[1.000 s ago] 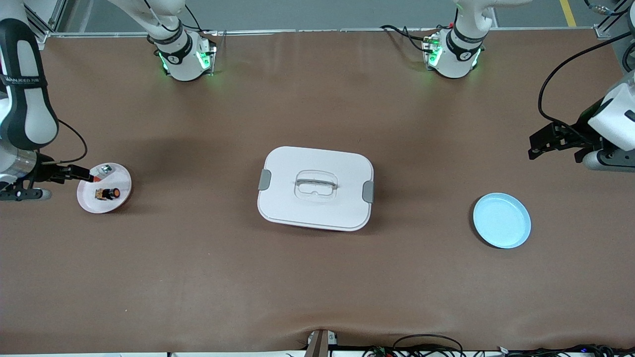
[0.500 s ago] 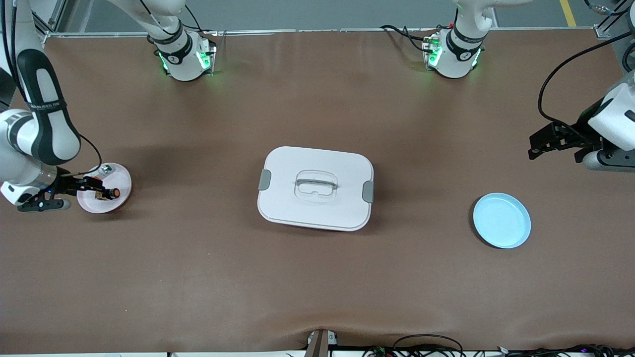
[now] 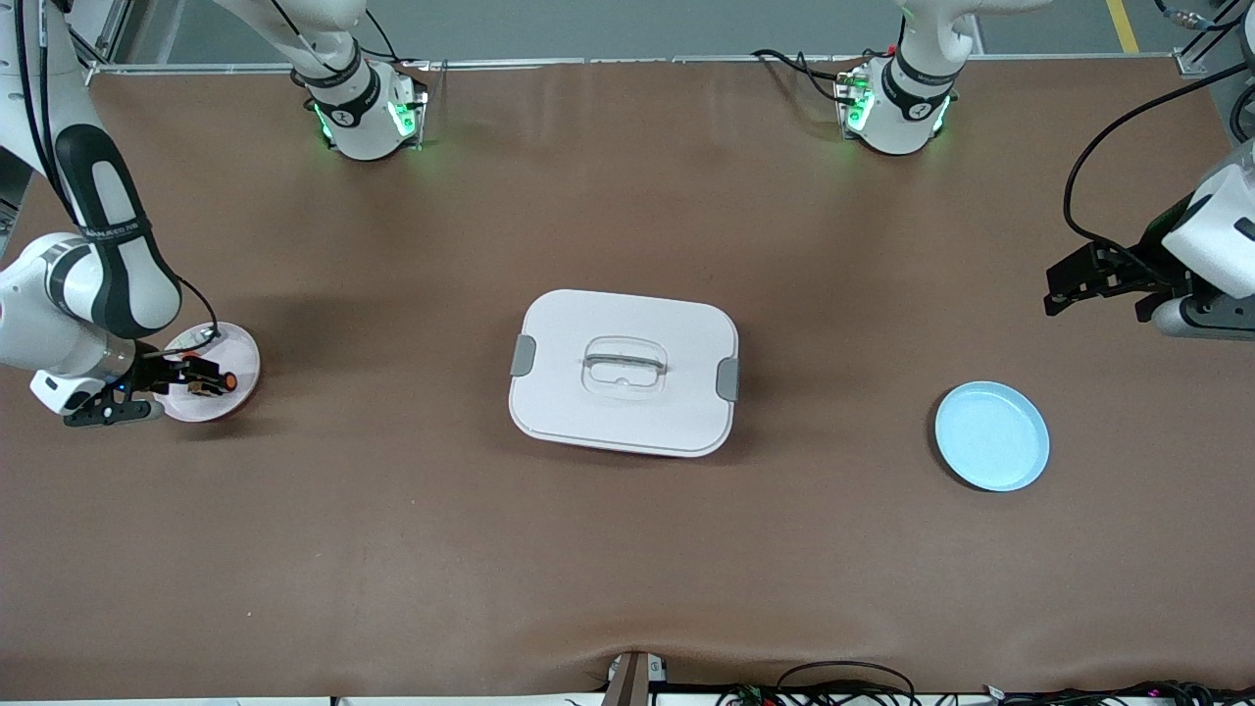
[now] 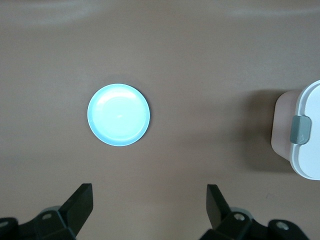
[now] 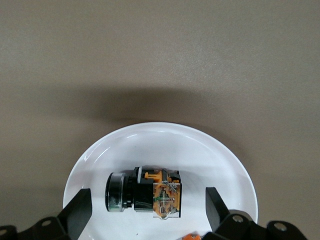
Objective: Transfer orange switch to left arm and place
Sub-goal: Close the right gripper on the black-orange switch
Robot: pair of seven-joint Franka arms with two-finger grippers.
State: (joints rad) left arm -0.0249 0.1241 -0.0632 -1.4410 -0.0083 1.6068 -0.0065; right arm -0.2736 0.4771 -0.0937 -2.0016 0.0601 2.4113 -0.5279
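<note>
The orange switch (image 3: 221, 381) lies on its side on a small pale plate (image 3: 243, 361) at the right arm's end of the table. In the right wrist view it shows a black body and a clear tan end (image 5: 145, 196) on the white plate (image 5: 200, 150). My right gripper (image 3: 194, 378) (image 5: 148, 206) hangs low over the plate, open, one finger on each side of the switch without touching it. The white box (image 3: 624, 373) (image 4: 306, 132) sits mid-table. My left gripper (image 3: 1061, 284) (image 4: 150, 200) waits open and empty over the left arm's end.
A light blue plate (image 3: 991, 436) (image 4: 118, 114) lies bare at the left arm's end, nearer the front camera than the left gripper. A small orange-red bit (image 5: 192, 236) of another part shows on the white plate by the right gripper. Cables run along the table's front edge.
The right arm has swung toward the front camera and lowered. Its open gripper moved from the plate's rim to straddle the orange switch. The left arm has not moved.
</note>
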